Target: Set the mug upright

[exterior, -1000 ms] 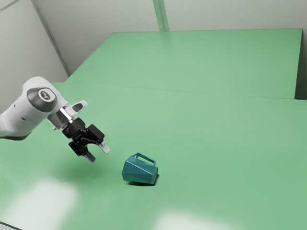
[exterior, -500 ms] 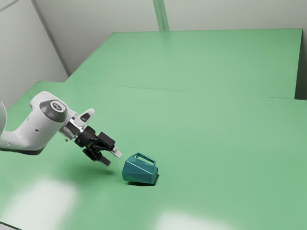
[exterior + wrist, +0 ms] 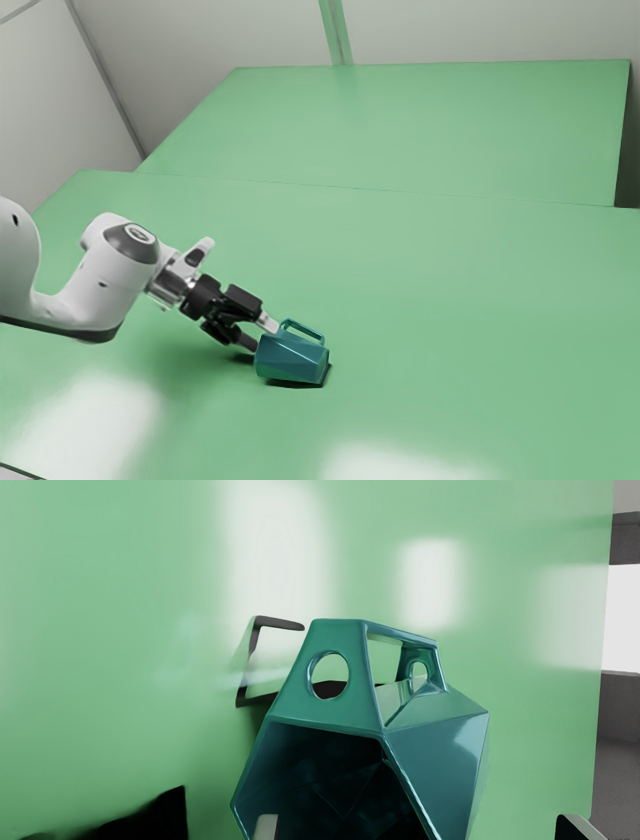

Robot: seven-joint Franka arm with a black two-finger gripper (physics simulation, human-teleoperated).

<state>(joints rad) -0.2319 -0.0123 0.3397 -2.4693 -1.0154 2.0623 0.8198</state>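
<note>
Below the exterior view's centre, the mug [image 3: 292, 358] lies on its side on the table [image 3: 450, 300], my gripper [image 3: 259, 333] spread open at its mouth, grasping and righting both left to do.

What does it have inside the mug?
Inside the mug, dark angled walls show. One finger of the tool covers part of the opening; what lies behind it cannot be seen.

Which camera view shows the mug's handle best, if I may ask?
The wrist view: it shows the handle up close, its pierced ends clear. The exterior view shows it smaller, as a loop atop the mug.
</note>
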